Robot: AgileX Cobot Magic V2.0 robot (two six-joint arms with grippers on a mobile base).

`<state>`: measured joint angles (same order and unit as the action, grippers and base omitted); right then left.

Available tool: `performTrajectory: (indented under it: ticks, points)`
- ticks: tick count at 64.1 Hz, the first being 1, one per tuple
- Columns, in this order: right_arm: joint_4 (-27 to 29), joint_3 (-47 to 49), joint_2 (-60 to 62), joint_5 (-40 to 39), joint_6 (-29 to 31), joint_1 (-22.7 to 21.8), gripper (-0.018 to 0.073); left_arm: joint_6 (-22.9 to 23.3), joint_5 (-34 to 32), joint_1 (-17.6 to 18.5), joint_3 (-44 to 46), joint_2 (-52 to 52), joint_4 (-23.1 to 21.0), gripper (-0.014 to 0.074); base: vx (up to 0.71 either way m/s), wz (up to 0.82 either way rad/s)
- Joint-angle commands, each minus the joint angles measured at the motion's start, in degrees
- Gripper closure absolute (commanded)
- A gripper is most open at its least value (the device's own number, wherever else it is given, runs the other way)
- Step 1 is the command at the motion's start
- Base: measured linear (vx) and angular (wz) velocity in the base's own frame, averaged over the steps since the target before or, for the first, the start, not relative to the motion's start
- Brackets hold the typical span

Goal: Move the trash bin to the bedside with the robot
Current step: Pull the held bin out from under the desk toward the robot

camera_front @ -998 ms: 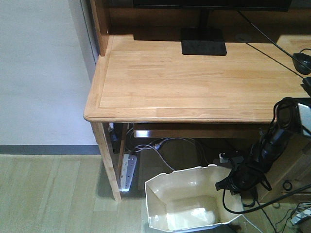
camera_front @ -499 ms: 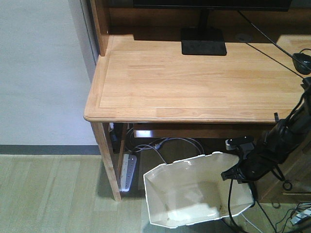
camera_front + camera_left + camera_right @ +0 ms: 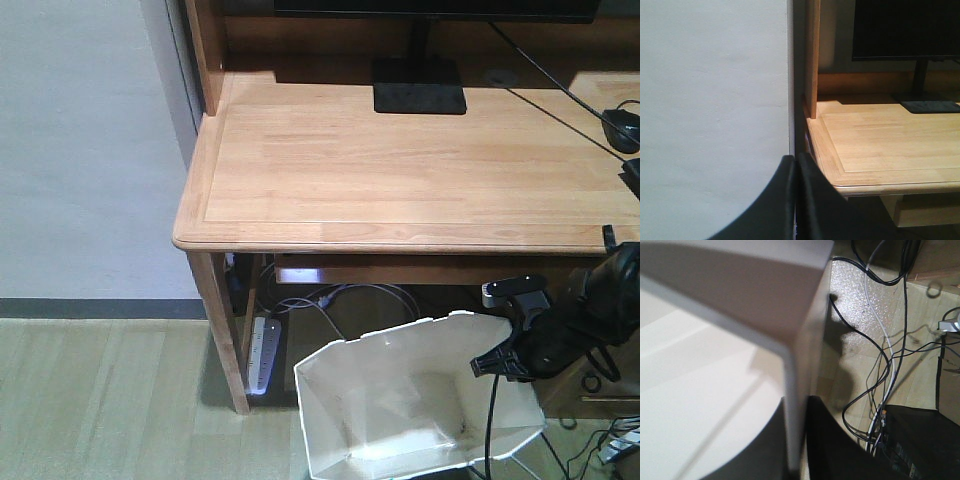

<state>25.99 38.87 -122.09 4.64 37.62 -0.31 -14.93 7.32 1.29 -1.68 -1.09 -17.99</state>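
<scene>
The white faceted trash bin [image 3: 390, 385] stands tilted below the desk's front edge, its open mouth facing me. My right gripper [image 3: 497, 364], at the end of the robot's black arm [image 3: 580, 320], is shut on the bin's right rim. In the right wrist view the thin bin wall [image 3: 740, 300] runs between the two dark fingers of the right gripper [image 3: 796, 405]. My left gripper [image 3: 793, 159] is shut with nothing in it, held up beside the desk's left corner. The bedside is out of view.
A light wooden desk [image 3: 400, 160] carries a black monitor stand [image 3: 420, 95] and a mouse [image 3: 622, 128]. Its left leg [image 3: 222, 340] and a white power strip [image 3: 262, 355] stand left of the bin. Loose cables [image 3: 875, 370] and a black box [image 3: 920, 440] lie on the floor to its right.
My right arm has swung higher and to the right. The bin's held rim has come up and rightward with it, and the bin now tilts more and looks larger.
</scene>
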Motion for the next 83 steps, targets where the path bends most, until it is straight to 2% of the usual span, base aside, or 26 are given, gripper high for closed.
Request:
performTrajectory:
  ticks: [1, 11, 29, 83]
  points:
    - [1.14, -0.88, 6.11, -1.38, 0.08, -0.02, 0.0562, 0.15, -3.74, 0.08, -1.58, -0.48, -0.56, 0.0602, 0.00, 0.00]
    - [1.14, -3.03, 8.49, -1.79, 0.08, 0.66, 0.0562, 0.15, -3.74, 0.08, -1.58, -0.48, -0.56, 0.0602, 0.00, 0.00]
    - [1.86, -4.91, 10.45, -2.21, -0.84, 5.14, 0.0562, 0.15, -3.74, 0.08, -1.58, -0.48, -0.56, 0.0602, 0.00, 0.00]
    - [2.61, -4.91, 10.45, -2.76, -1.02, 5.09, 0.0562, 0.15, -3.74, 0.08, -1.58, -0.48, -0.56, 0.0602, 0.00, 0.00]
